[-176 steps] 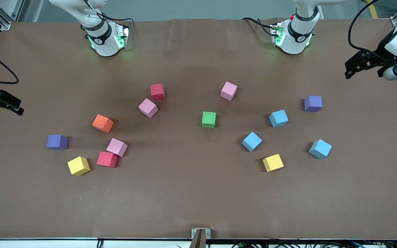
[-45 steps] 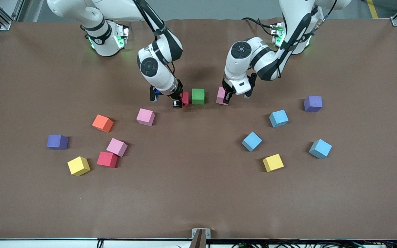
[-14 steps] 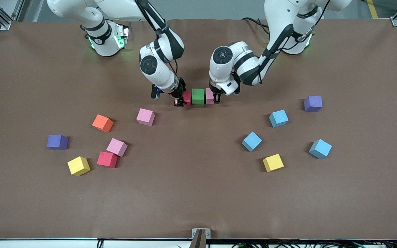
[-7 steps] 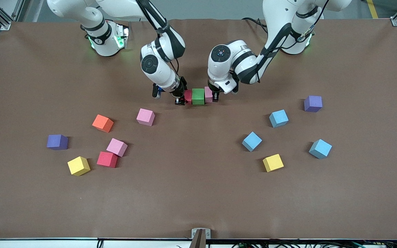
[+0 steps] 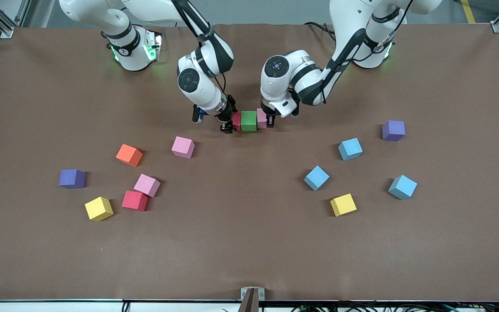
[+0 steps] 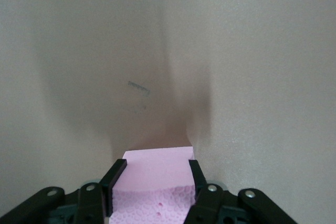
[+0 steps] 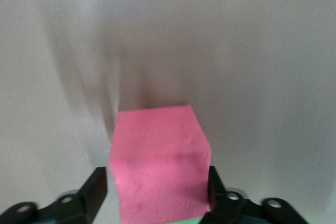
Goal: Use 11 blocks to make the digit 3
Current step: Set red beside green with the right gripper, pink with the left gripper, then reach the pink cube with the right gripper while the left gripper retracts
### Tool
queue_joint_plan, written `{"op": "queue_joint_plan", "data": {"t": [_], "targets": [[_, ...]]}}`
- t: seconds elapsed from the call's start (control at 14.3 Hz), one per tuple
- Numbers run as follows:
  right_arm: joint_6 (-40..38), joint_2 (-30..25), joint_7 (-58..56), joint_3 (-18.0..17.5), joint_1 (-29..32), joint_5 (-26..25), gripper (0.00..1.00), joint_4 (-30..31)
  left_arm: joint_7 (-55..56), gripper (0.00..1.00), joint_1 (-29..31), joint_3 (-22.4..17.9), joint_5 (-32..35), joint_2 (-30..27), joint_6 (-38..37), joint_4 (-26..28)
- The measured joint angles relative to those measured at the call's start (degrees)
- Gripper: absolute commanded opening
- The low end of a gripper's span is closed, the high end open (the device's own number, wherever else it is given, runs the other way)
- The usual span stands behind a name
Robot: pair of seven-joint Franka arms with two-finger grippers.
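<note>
Front view: right hand point(image 5: 228, 123) parted around red foam cube point(image 5: 236, 120); left hand point(image 5: 271, 121) clamped on pink foam cube point(image 5: 261, 118). Seat both flush against green foam cube point(image 5: 248, 121), then lift straight.

red block point(image 7: 157, 156), right tool point(image 7: 157, 192) fingers apart

The front camera looks down from high across the brown cloth-covered counter point(image 5: 249, 242), facing both arm bases. Each wrist camera peers closely past its hand: the left at a pink foam cube point(image 6: 157, 169), the right at a red foam cube point(image 7: 157, 156), both flanking the green foam cube point(image 5: 248, 121).
</note>
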State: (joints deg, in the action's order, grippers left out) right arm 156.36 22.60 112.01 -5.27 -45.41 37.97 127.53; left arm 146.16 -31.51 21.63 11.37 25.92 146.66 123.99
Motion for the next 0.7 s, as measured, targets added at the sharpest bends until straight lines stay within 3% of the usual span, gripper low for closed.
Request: {"op": "queue_joint_plan", "data": {"t": [0.07,0.42,0.7], "targets": [[-0.58,-0.07,0.00,-0.02,0.00,0.05,1.00,-0.49,0.00,1.00,-0.08,0.01,0.00,0.03,-0.62,-0.22],[-0.94,-1.35,0.00,0.44,0.32,0.11,1.00,-1.51,0.00,1.00,-0.43,0.06,0.00,0.35,-5.12,-3.37],[-7.69,-7.48,-1.35,0.99,5.34,-1.07,1.00,-2.16,0.00,1.00,-0.87,0.21,0.00,0.40,-10.64,-7.05]]}}
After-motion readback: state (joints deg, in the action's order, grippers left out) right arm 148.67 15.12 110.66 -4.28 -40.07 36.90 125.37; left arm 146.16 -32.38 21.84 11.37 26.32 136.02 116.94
